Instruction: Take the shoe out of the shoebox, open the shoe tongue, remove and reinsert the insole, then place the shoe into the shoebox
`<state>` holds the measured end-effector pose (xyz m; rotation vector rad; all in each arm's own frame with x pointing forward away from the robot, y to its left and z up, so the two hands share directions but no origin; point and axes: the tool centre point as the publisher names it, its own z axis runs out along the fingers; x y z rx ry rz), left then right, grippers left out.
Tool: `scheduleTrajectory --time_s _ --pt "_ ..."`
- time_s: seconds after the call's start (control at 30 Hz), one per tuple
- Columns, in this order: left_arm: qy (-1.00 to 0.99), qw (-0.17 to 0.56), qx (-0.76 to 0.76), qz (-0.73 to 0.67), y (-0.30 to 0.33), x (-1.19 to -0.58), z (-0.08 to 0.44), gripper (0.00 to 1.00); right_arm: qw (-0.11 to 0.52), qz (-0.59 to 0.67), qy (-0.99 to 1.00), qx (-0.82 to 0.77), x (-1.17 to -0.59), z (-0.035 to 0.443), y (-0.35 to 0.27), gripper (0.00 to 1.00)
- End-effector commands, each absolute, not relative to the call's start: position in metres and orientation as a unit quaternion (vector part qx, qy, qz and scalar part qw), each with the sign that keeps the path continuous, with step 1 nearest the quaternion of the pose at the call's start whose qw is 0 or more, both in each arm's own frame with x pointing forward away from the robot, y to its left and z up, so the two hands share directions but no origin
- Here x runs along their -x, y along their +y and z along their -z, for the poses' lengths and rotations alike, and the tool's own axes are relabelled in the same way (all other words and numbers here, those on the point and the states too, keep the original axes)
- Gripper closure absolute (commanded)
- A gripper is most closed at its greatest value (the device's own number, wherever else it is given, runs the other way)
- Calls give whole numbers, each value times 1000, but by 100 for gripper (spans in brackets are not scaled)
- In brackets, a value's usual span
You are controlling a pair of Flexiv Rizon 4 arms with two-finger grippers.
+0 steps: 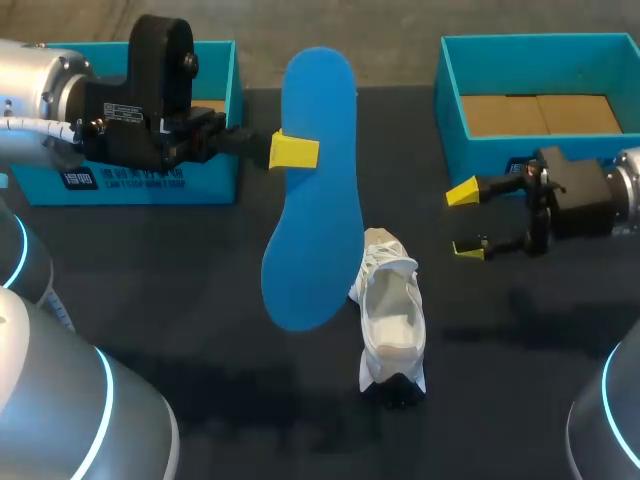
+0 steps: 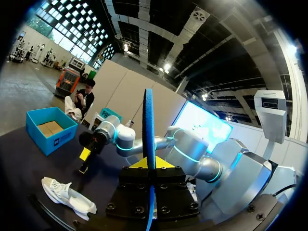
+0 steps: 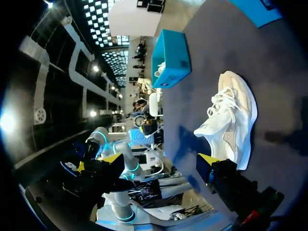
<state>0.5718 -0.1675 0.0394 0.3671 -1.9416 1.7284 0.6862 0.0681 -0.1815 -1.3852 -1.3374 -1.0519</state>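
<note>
1. My left gripper point(image 1: 293, 150) is clamped on the blue insole point(image 1: 315, 230), holding it above the table point(image 1: 170, 280). I'd feed it in toe-first while my right gripper point(image 1: 466, 220), fingers apart and empty, steadies the shoe point(image 1: 392, 320).
2. The shoe is white and laced, and sits on the table between my arms, opening upward.

The place is a robotics lab or test station. Two silver jointed robot arms with glowing blue rings, the left arm point(image 1: 40, 90) and the right arm point(image 1: 625, 180), flank a matte black tabletop point(image 1: 150, 280). Staged props sit on it: two open turquoise cardboard shoeboxes, one at the left point(image 1: 200, 185) and one at the right point(image 1: 490, 148), and a white lace-up sneaker point(image 1: 393, 310).
</note>
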Motion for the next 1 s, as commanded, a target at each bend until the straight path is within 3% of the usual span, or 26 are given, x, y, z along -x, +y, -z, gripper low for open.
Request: scheduleTrajectory --time_s 0.03,0.33,0.47,0.77,0.93,1.0 --pt "-715 256 -135 -637 -168 -572 -39 100 492 430 -535 536 -697 188 72 0" --pt "-716 253 -131 -638 -167 -576 -38 100 505 439 -527 523 -698 185 72 0" --pt "-732 229 -56 -639 -165 -595 -43 100 505 439 -527 523 -698 185 72 0" --pt "-793 70 52 -604 -168 -617 -51 100 505 439 -527 523 -698 185 72 0" --pt "-813 -98 115 -562 -176 -620 -44 100 505 439 -527 523 -698 185 72 0" --pt "-805 -130 132 -564 -176 -620 -40 100 505 439 -527 523 -698 185 72 0"
